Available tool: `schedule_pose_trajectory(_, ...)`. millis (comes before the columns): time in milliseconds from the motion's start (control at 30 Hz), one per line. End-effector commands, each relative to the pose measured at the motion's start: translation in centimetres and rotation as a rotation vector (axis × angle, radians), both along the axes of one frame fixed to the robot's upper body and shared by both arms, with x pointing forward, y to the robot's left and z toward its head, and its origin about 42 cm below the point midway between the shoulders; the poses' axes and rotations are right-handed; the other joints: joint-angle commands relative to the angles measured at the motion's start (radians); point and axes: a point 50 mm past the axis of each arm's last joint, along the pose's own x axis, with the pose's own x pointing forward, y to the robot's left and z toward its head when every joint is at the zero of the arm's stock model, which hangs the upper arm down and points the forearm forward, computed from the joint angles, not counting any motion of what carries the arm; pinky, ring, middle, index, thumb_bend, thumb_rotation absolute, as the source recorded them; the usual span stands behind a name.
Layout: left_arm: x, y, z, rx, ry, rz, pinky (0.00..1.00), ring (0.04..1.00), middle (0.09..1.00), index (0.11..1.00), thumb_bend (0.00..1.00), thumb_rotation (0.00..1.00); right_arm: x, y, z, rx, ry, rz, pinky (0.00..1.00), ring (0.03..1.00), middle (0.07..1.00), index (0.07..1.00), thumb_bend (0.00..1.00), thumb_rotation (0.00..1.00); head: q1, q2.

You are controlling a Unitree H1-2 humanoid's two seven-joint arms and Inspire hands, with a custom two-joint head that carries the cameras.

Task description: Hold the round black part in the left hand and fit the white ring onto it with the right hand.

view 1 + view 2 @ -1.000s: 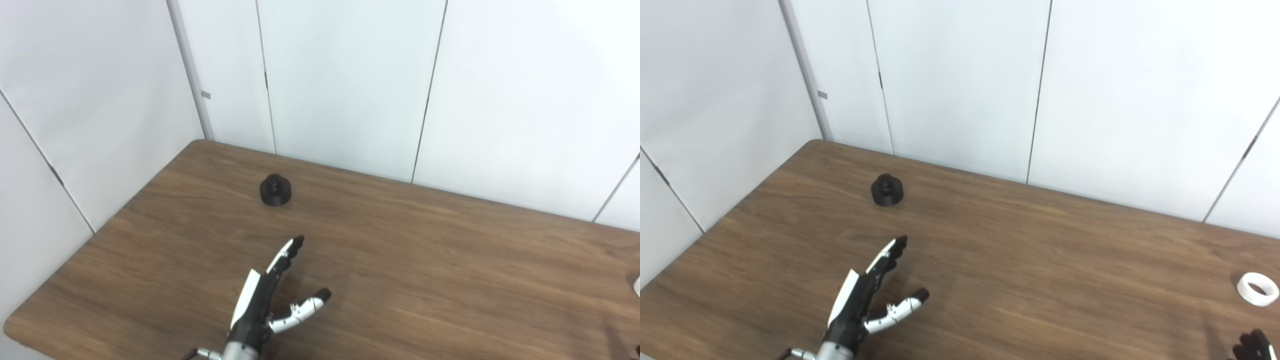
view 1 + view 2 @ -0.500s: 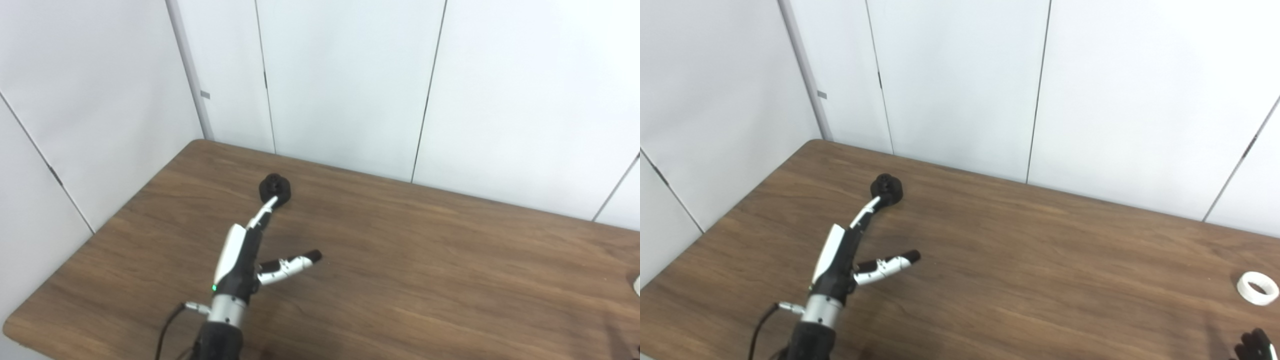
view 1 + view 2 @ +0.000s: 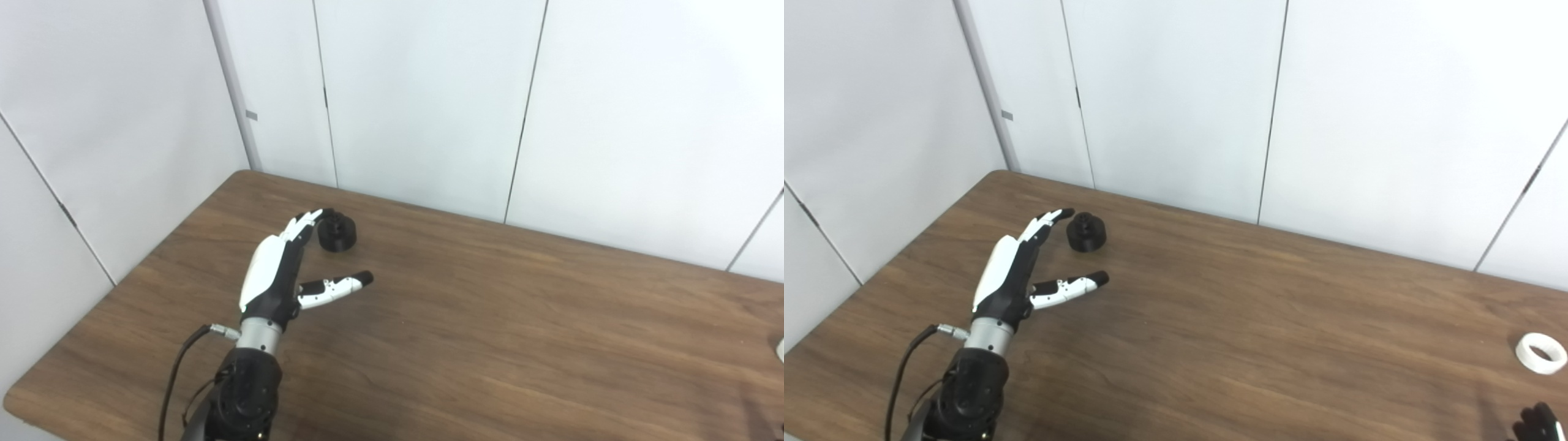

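My left hand point(image 3: 1007, 278) has reached forward across the counter point(image 3: 1249, 318) and now sits beside the round black part point(image 3: 1086, 232), fingers point(image 3: 1044, 222) spread wide, holding nothing. The grasp comes next, I judge. The white ring point(image 3: 1541, 353) lies far right near my right hand point(image 3: 1537, 422), whose spread I cannot tell.

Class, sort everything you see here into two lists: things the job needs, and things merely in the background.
Needed for the job:
round black part
white ring
left hand, open beside the part
right hand, only its fingers in view

Merely there:
wooden table
white wall panels
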Motion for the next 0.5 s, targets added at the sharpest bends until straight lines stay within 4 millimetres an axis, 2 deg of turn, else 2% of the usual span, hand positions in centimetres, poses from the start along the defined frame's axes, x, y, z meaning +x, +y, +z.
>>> schedule_pose_trajectory(0, 1.2, 0.9, 1.5, 0.051, -0.054, 0.019, 1.0, 1.0, 0.958, 0.896, 0.9, 0.41, -0.5, 0.6, -1.4, 0.034, 0.014, -0.003, 1.0, 1.0, 1.0, 1.0, 0.57, 1.0, -0.004, 0.004)
schedule_pose_trajectory(467, 4.6, 3.6, 0.5, 0.087, -0.003, 0.086, 1.0, 0.998, 0.949, 0.86, 0.88, 0.35, -0.5, 1.0, -1.5, 0.033, 0.012, 0.002, 1.0, 1.0, 1.0, 1.0, 0.59, 1.0, -0.015, 0.007)
